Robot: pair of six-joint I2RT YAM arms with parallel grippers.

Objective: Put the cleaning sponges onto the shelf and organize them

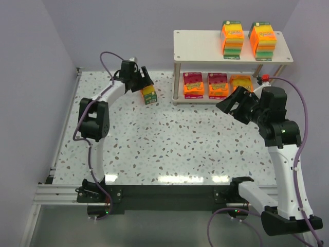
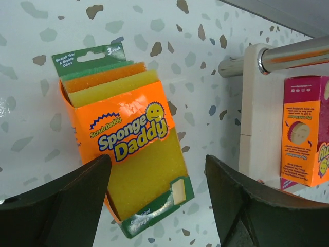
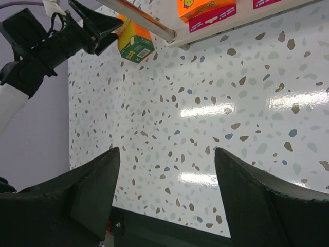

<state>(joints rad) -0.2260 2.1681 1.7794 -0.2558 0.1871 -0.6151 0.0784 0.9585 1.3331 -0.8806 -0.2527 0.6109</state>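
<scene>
One cleaning sponge pack [image 2: 128,149], orange with yellow sponge and green ends, stands on the speckled table [image 1: 169,139] left of the shelf [image 1: 205,43]. My left gripper [image 2: 157,175] is open around its lower end. The pack lies close to the left finger [image 2: 61,206], with a gap to the right one. From above, this pack [image 1: 149,95] sits just under my left gripper [image 1: 144,83]. Two packs [image 1: 232,38] [image 1: 262,40] stand on the top board, and three [image 1: 193,85] [image 1: 218,85] [image 1: 240,82] on the lower board. My right gripper [image 1: 234,103] hangs open and empty before the lower board.
The shelf's pale lower board and a metal leg [image 2: 293,54] stand just right of my left gripper. A magenta and orange pack [image 2: 306,131] sits on that board. A metal rail [image 1: 61,139] runs along the table's left edge, with purple walls beyond.
</scene>
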